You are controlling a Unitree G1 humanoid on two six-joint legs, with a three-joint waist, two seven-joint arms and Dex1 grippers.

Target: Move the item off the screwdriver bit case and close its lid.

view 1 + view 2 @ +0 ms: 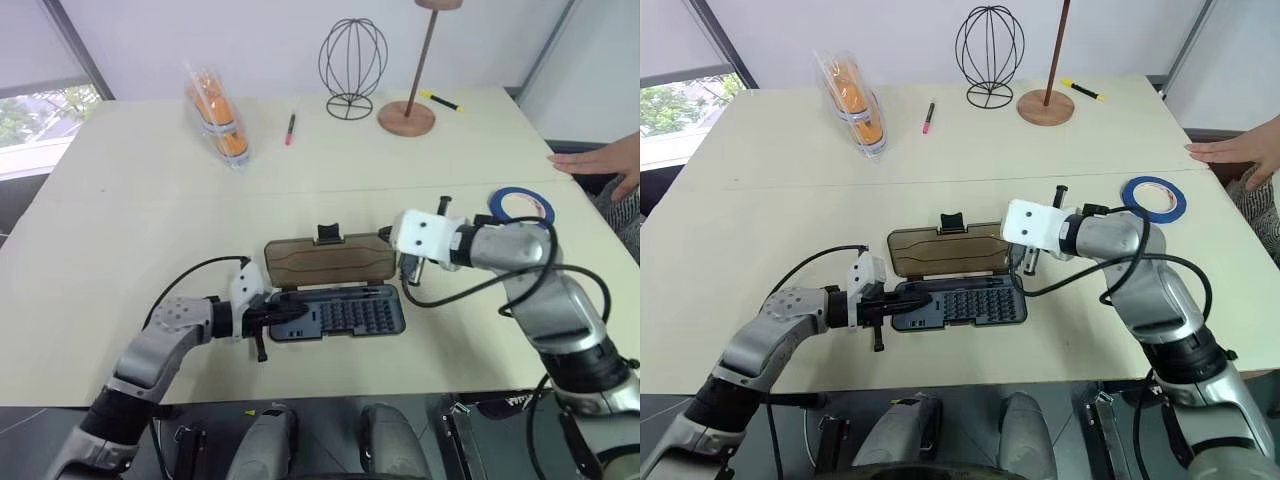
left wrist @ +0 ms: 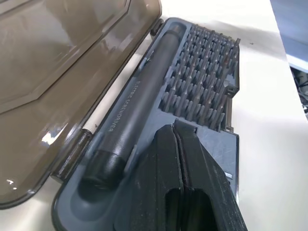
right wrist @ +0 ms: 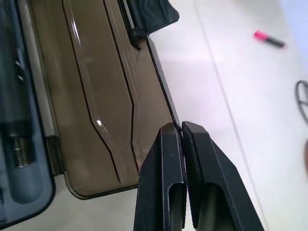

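Only my left fingers are pressed together with nothing between them, as far as I can see from my feeds. On my left arm, the fingers (image 2: pixel 180 159) rest over the near left end of the screwdriver bit case (image 1: pixel 340 313), just beside the slim dark driver (image 2: pixel 134 103) lying in its groove; whether they actually touch the tray I cannot tell. On my right arm, the fingers (image 3: pixel 182 144) sit at the far long edge of the lid (image 1: pixel 330 260), the closed tips pinching that rim.

From the head cameras I see the case lying open on the pale desk (image 1: pixel 150 200) in front of me, grey bit tray nearest, the smoky-brown lid folded flat behind it with its small dark latch tab (image 1: pixel 328 236) at the far edge. The roll of blue tape (image 1: pixel 1155 196) lies flat on the desk off to my right, well apart from the case.

Further back stand a wire globe ornament (image 1: pixel 352 65), a wooden stand with a round base (image 1: pixel 407 117), a pink marker (image 1: pixel 290 129), a yellow marker (image 1: pixel 440 100) and a clear pack of orange items (image 1: pixel 217 115). A person's hand (image 1: pixel 605 160) rests on the desk's right edge.
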